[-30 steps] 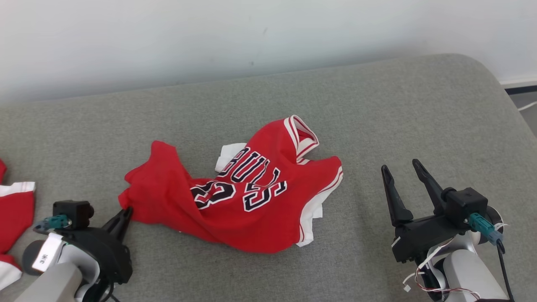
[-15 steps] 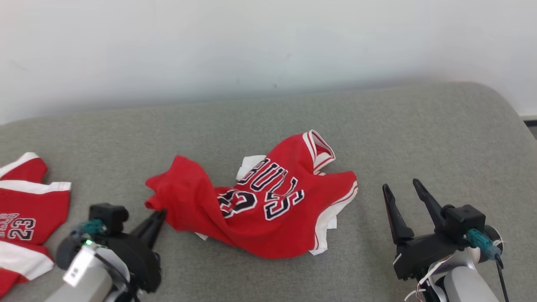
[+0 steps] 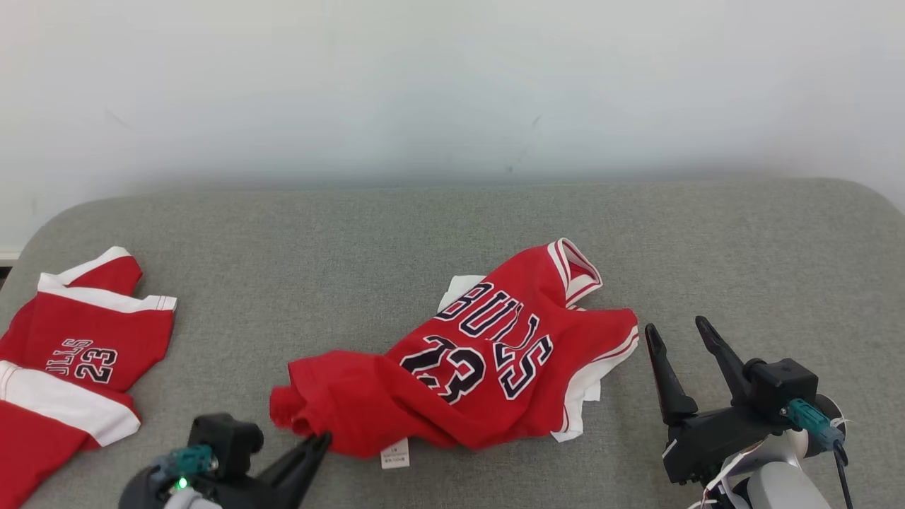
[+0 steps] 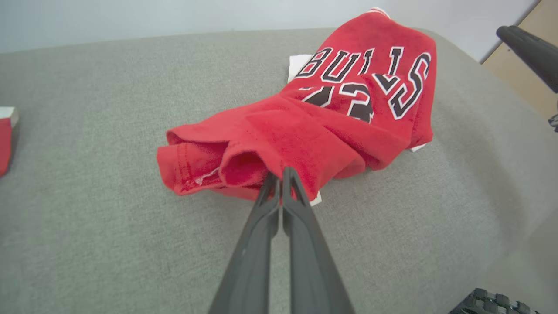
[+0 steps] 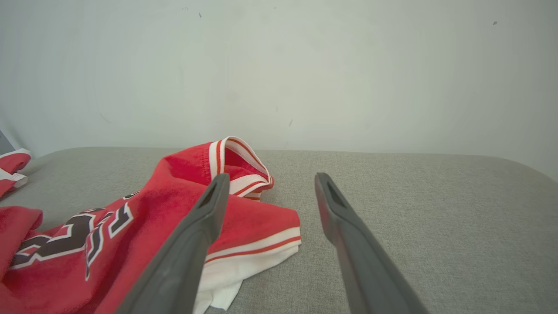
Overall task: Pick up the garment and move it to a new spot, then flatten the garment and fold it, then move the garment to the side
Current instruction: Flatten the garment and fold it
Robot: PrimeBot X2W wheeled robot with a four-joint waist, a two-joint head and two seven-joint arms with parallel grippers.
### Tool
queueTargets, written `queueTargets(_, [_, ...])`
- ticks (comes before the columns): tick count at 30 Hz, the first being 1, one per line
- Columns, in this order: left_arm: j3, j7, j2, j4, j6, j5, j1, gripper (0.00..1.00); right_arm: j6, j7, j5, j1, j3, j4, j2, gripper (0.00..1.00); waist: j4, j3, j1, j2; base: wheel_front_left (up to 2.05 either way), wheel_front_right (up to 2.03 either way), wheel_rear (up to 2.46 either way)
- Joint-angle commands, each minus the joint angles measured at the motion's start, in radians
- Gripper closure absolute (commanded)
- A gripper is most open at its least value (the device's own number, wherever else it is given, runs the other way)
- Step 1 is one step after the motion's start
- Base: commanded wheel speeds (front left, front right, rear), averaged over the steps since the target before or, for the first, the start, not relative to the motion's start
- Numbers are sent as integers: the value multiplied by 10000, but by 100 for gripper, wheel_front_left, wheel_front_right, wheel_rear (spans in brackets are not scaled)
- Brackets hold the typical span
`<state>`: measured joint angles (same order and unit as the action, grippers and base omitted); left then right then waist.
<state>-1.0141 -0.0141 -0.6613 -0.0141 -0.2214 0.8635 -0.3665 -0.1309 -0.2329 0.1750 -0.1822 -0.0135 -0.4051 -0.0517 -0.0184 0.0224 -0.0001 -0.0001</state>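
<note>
The garment point(image 3: 481, 360) is a red jersey with dark letters and a number, lying crumpled on the grey padded surface point(image 3: 424, 226). My left gripper point(image 3: 319, 442) is at the bottom of the head view, shut on the garment's bunched near-left end. In the left wrist view the left gripper point(image 4: 281, 174) has its two fingers pressed together on a fold of the garment point(image 4: 322, 126). My right gripper point(image 3: 675, 336) stands open just right of the garment's white-trimmed edge, holding nothing. In the right wrist view the right gripper point(image 5: 270, 183) points past the garment point(image 5: 174, 205), its left finger over the cloth.
A second red and white garment point(image 3: 71, 360) with the same number lies at the surface's far left, and its edge shows in the wrist views point(image 4: 3, 139) point(image 5: 11, 168). A white wall point(image 3: 452, 85) rises behind the surface. The surface's rounded corners curve away at left and right.
The camera has swung, so the whole picture shifted. My left gripper has dragged the garment's end toward me; the cloth has stretched out and a white label shows at its near edge.
</note>
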Motion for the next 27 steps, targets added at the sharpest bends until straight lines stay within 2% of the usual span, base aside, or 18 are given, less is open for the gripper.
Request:
queueTargets(1, [-17, -118, -142, -308, -157, 129, 221, 100, 3, -37, 97, -39, 31, 5, -27, 0, 58, 70, 1, 1, 0, 0, 0])
queueTargets(5, [-69, -462, -434, -890, -586, 323, 674, 100, 3, -55, 75, -117, 19, -35, -17, 0, 110, 146, 1, 1, 0, 0, 0])
queueTargets(9, [-122, -592, -406, -499, -498, 737, 999, 100, 3, -73, 101, -185, -38, -129, -12, 0, 90, 164, 1, 1, 0, 0, 0])
queueTargets(12, [-130, -525, -152, 6, -240, 1076, 1176, 100, 3, -79, 118, -235, -90, -190, -12, 0, 44, 145, 1, 1, 0, 0, 0])
queueTargets(13, [-99, -422, -99, 203, -161, 1141, 1192, 84, 3, -88, 121, -242, -108, -200, -10, 0, 23, 133, 1, 1, 0, 0, 0])
queueTargets(14, [-95, -352, -54, 392, -145, 1128, 1205, 58, 3, -96, 124, -244, -116, -207, -10, 0, 6, 125, 1, 1, 0, 0, 0])
queueTargets(15, [-97, -282, -14, 536, -92, 1115, 1209, 15, 3, -106, 131, -239, -104, -212, -10, 0, -6, 125, 1, 1, 0, 0, 0])
queueTargets(16, [-97, -282, -14, 536, -92, 1115, 1209, 15, 3, -106, 131, -239, -104, -212, -10, 0, -6, 125, 1, 1, 0, 0, 0])
queueTargets(17, [-44, -176, 6, 621, -94, 1086, 1171, 0, 3, -115, 140, -229, -87, -214, -11, 0, -7, 130, 1, 1, 0, 0, 0])
queueTargets(27, [614, 779, -384, 467, -572, 701, 869, 0, 3, -142, 58, -202, -16, -212, -7, 0, 60, 159, 1, 1, 0, 0, 0])
